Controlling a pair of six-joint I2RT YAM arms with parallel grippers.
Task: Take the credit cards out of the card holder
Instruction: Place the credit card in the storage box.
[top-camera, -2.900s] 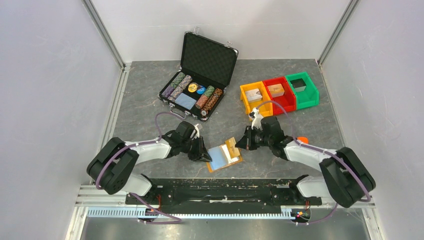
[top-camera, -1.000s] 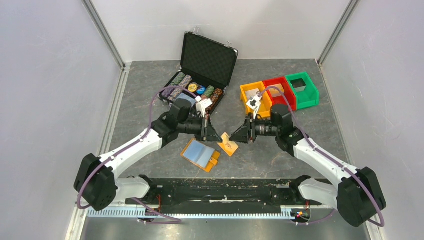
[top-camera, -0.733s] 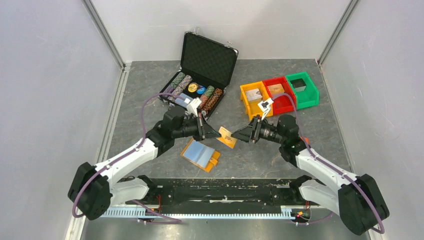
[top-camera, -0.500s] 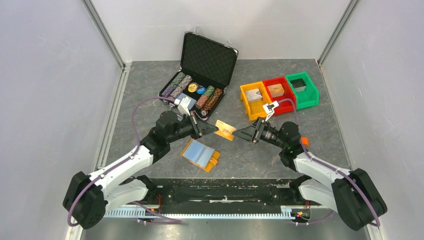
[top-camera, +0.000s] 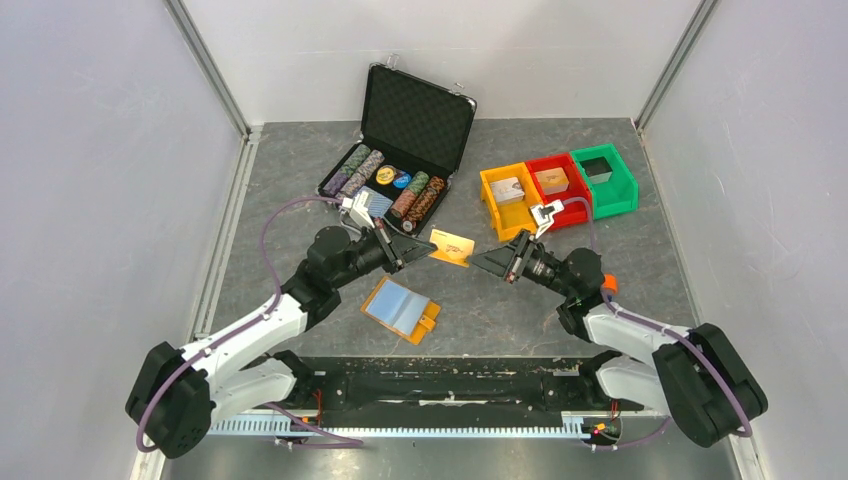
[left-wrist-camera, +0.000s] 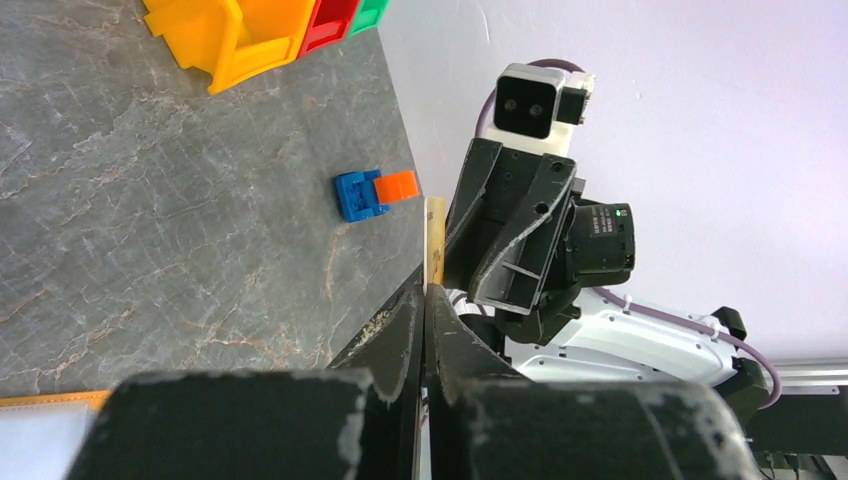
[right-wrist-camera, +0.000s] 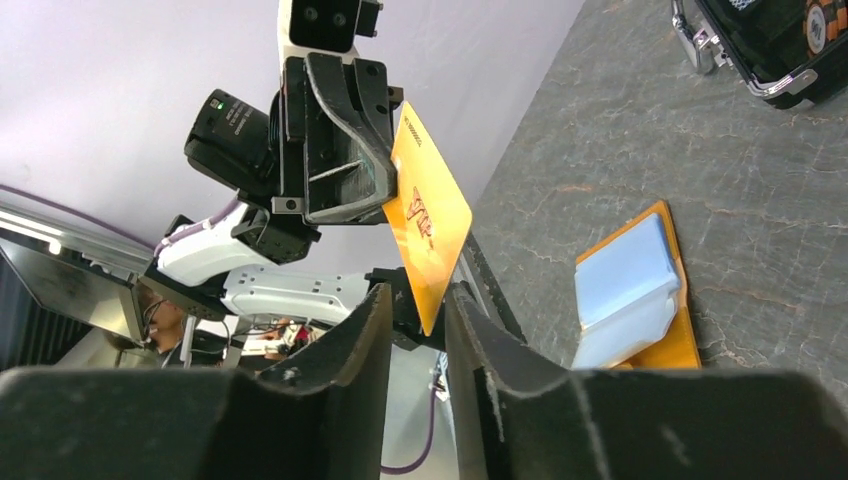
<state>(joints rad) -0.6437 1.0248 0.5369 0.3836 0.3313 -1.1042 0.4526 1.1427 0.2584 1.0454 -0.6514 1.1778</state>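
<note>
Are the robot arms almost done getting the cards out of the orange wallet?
Almost, it looks. Done: the printed card is out of the card holder. In hand: the left fingers pinch it in the air, and the right fingers are open by its other edge. Left: no card that shows, just light blue plastic sleeves in the open holder on the table.

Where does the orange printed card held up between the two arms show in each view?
Top external: orange printed card at centre, pinched by the left gripper.
Left wrist: edge-on sliver above the left gripper's tips.
Right wrist: centre, lower corner inside the right gripper.
Shared landmark: card holder lying open.
</note>
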